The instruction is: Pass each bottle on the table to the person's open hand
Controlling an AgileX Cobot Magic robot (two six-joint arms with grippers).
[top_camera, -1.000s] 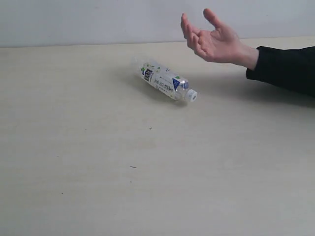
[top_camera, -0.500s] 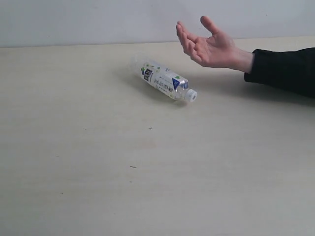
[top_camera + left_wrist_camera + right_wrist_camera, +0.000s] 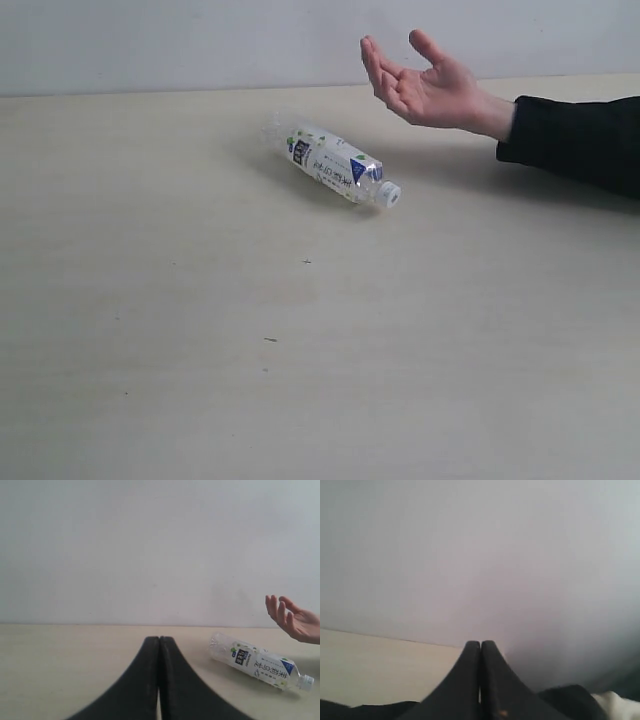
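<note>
One bottle (image 3: 337, 167) lies on its side on the desk (image 3: 300, 350). It is clear, with a white label printed in green and blue, and its white cap (image 3: 389, 194) points toward the side the person reaches in from. Nothing touches it.

The person's hand (image 3: 425, 85) is held in the air beyond the bottle's cap end, near it but apart. The palm is turned up and tilted toward the bottle, with the fingers spread and slightly curled. A black sleeve (image 3: 575, 140) runs from the wrist out to the picture's edge, away from the bottle.

The left hand (image 3: 159, 639) has its two black fingers pressed tip to tip with nothing between them. It sits well above the desk, well apart from the bottle, which lies off to one side of it with the base end nearer.

The right hand (image 3: 480, 643) is likewise closed tight and holds nothing. Its camera faces a pale wall (image 3: 480, 555) and a strip of desk. How far it is from the bottle I cannot tell.
</note>
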